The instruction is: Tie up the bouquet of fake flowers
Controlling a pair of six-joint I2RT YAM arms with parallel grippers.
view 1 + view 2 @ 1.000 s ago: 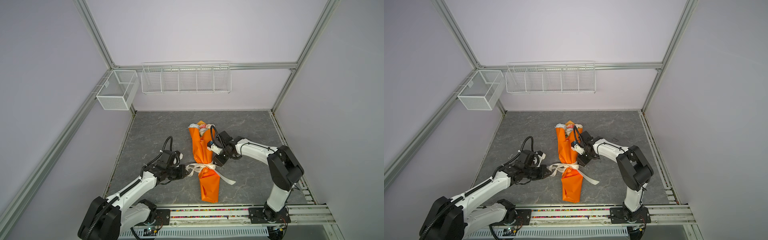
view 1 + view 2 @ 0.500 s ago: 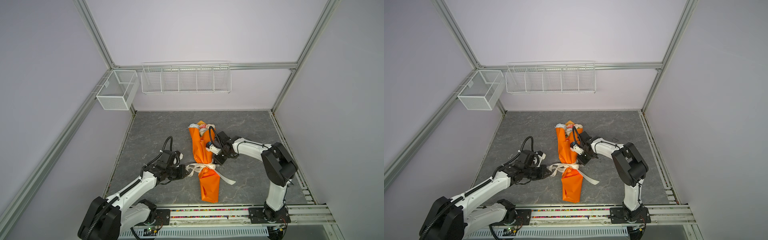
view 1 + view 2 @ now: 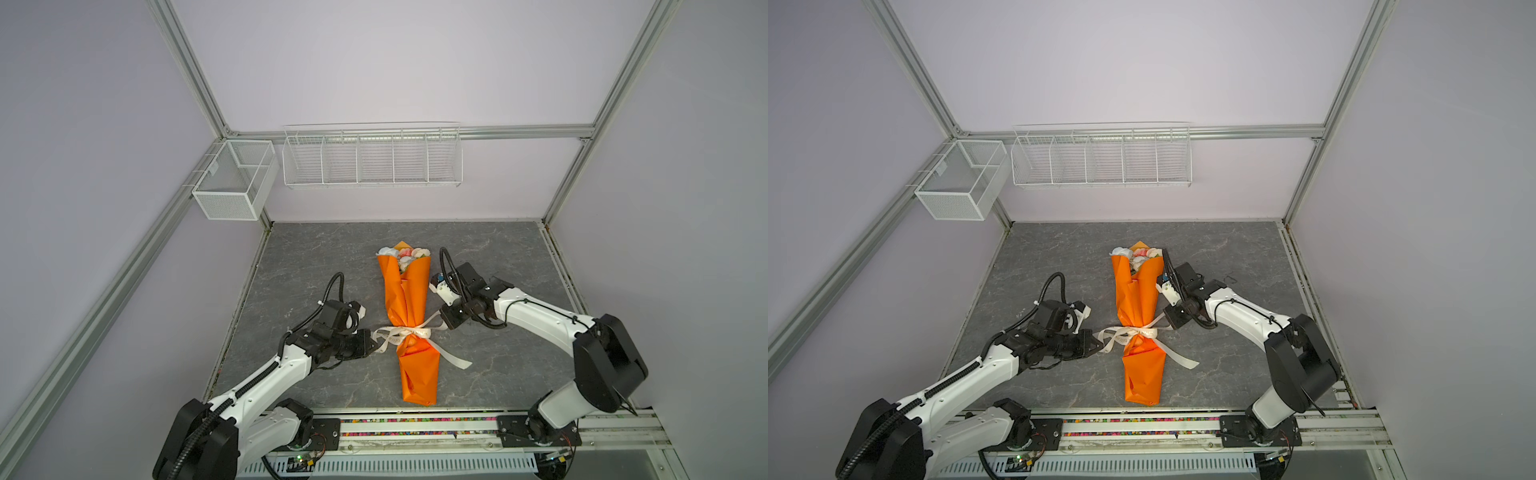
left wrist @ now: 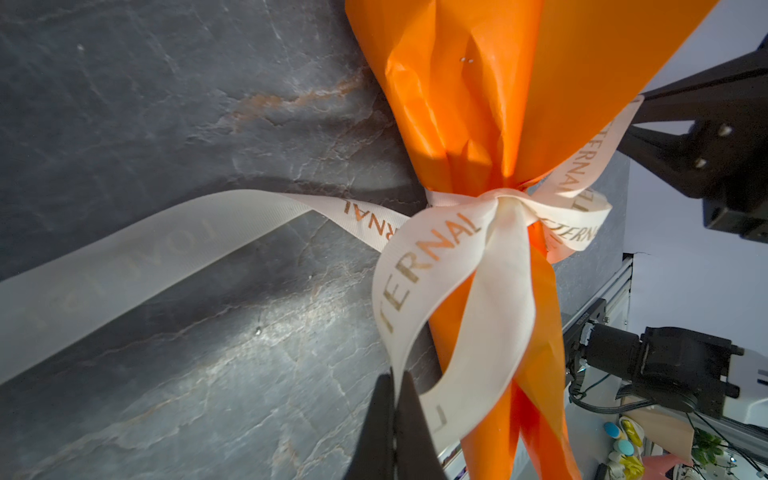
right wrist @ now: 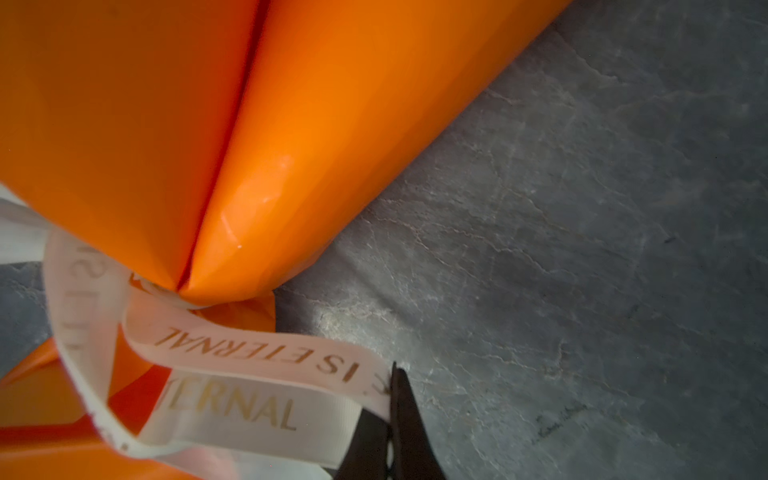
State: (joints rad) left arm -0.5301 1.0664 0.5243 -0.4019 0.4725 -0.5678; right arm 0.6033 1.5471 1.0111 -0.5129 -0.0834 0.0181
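Left arm (image 3: 266, 378) runs long and low from its base, forearm nearly flat, wrist level. Left gripper (image 3: 376, 343) points toward the middle of the cell. In the left wrist view its jaws are closed flat on an edge of a ribbon (image 4: 419, 266) loop, no gap between them.

Right arm (image 3: 540, 320) rises from its base, bends sharply at the elbow, and the forearm slopes down and inward. Right gripper (image 3: 441, 324) is tipped down toward the middle. In the right wrist view its jaws are pressed together on the other ribbon loop.

The two grippers face each other, well apart, in both top views.
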